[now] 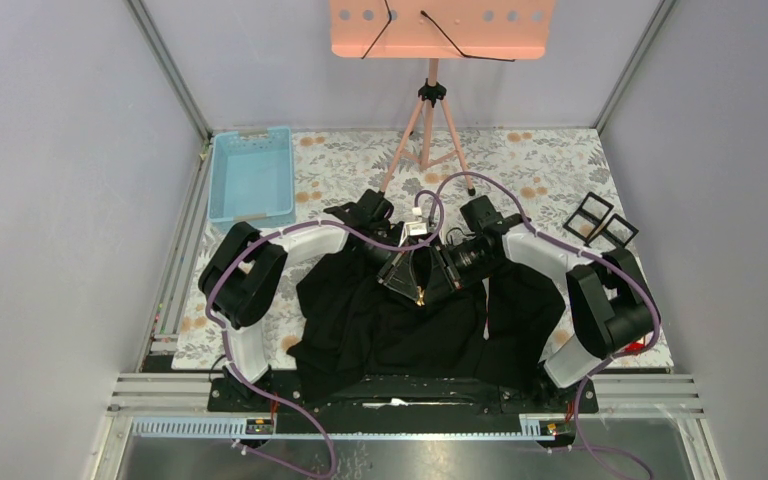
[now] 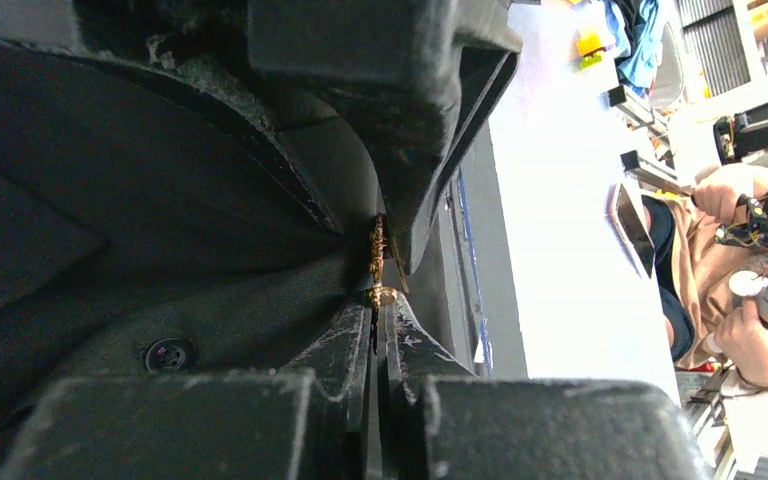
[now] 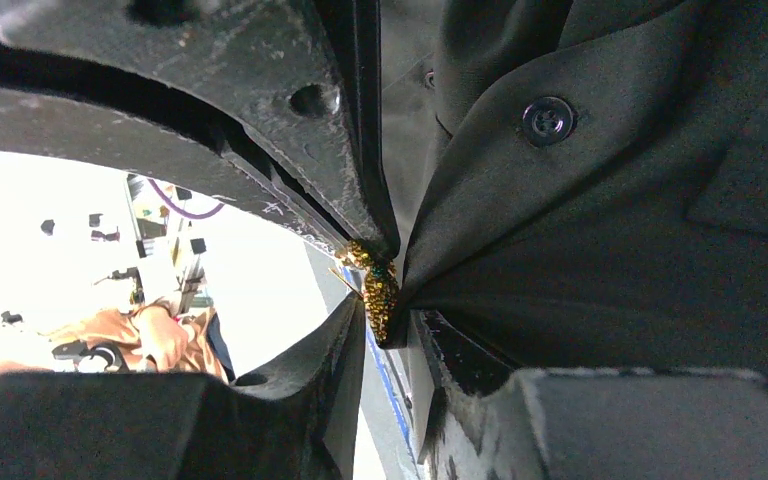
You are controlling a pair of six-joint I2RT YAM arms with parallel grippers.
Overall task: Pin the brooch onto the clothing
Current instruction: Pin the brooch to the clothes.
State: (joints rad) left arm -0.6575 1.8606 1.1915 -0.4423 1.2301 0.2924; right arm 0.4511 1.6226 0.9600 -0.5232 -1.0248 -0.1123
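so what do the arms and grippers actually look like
The left arm and right arm both have white links with bulky black joints, and a purple cable runs along each. The left gripper and right gripper are black. Their broad wedge-shaped fingers have matte faces scuffed and scratched pale, and one shows small round holes.

The top external camera looks steeply down on the brooch [image 1: 421, 296] from high above and on its near side, far enough to take in the whole table [image 1: 550, 160]. Each wrist camera sits very close to the brooch, facing it from opposite sides. All three views share the brooch and the black shirt [image 1: 380, 330] around it
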